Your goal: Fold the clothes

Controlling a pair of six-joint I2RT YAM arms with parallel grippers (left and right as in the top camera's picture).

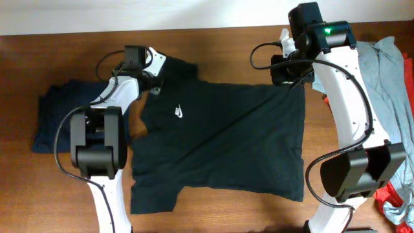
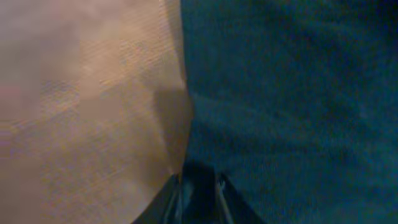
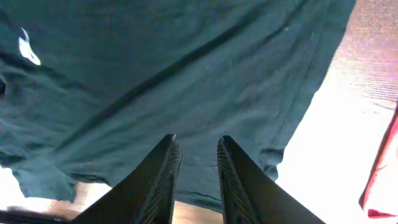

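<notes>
Wooden table (image 1: 213, 32) with a garment spread on it. Left gripper (image 2: 199, 194) pinches the edge of the black T-shirt (image 1: 226, 142); right gripper (image 3: 198, 168) hovers slightly parted, holding nothing. The shirt lies flat at centre. If you lift now, one corner rises alone, and the cloth skews or slips from a shallow pinch.

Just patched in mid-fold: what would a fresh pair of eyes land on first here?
The black T-shirt with its white logo lies spread flat across the middle of the wooden table. The left gripper is at the shirt's top-left edge and the right gripper at its top-right corner. A navy garment lies at the table's left side, and a grey shirt and a red shirt at its right.
</notes>
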